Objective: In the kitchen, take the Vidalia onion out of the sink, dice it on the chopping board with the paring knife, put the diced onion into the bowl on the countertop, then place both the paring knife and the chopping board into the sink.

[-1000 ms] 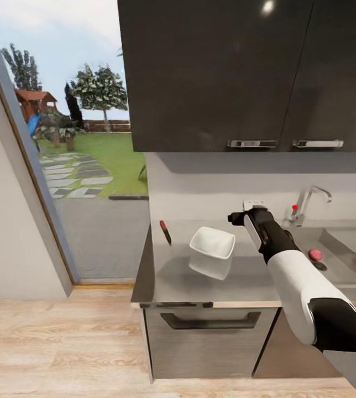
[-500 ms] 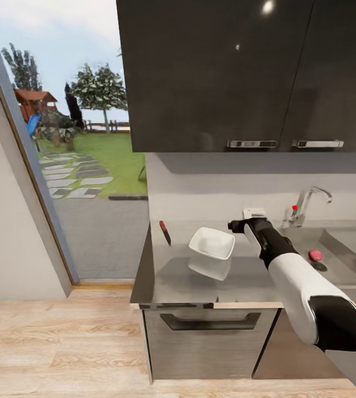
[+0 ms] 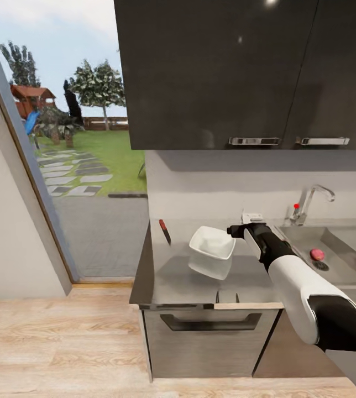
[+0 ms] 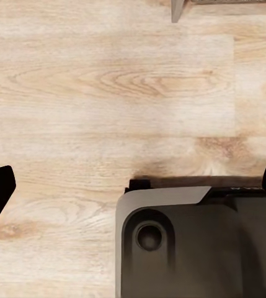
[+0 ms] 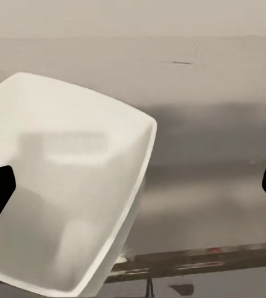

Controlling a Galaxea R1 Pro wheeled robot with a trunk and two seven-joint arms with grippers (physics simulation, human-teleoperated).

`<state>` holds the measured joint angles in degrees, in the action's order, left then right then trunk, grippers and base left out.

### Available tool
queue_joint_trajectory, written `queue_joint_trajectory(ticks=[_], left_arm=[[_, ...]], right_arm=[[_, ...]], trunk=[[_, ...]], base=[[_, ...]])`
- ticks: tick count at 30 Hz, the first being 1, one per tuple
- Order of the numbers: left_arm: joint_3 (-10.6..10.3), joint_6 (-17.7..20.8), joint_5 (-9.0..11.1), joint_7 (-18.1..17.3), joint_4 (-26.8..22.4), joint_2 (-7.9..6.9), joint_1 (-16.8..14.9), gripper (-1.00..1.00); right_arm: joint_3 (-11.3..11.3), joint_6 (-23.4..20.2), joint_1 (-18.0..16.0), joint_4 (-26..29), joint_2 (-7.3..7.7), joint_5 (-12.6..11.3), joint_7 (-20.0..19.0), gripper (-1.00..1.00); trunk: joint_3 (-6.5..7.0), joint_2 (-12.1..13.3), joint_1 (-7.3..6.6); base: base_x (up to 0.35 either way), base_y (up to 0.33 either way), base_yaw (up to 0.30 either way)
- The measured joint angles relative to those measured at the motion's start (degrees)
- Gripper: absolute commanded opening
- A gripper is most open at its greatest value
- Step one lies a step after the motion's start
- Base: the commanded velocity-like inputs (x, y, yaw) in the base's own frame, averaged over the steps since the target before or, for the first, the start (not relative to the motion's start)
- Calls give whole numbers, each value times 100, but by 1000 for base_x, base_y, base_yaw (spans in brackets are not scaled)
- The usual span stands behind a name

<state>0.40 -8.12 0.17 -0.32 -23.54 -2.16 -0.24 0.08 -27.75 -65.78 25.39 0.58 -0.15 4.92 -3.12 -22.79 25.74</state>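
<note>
While the Vidalia onion (image 3: 316, 254) lay in the sink (image 3: 333, 249), we held our right gripper (image 5: 133, 186) wide open and empty beside the bowl (image 3: 211, 244), apparently repositioning.

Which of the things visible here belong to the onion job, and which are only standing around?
For the job: bowl, paring knife, onion lying in the sink, countertop, right gripper beside the bowl.

Just there: tap, dark upper cabinets, drawer handle, wooden floor.
</note>
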Motion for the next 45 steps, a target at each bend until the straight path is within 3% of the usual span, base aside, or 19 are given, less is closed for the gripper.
queue_joint_trajectory(ticks=[11, 45], left_arm=[[-8, 0, 3, -1, 0, 4, 0, 100], [-7, 1, 7, -24, -1, 5, 0, 100]], right_arm=[[-1, 209, -1, -212, 110, -8, -4, 100], [0, 530, -1, -612, 118, -9, -222, 100]], trunk=[[-101, 0, 0], [-413, -1, 2]], base=[[125, -105, 0], [56, 15, 0]])
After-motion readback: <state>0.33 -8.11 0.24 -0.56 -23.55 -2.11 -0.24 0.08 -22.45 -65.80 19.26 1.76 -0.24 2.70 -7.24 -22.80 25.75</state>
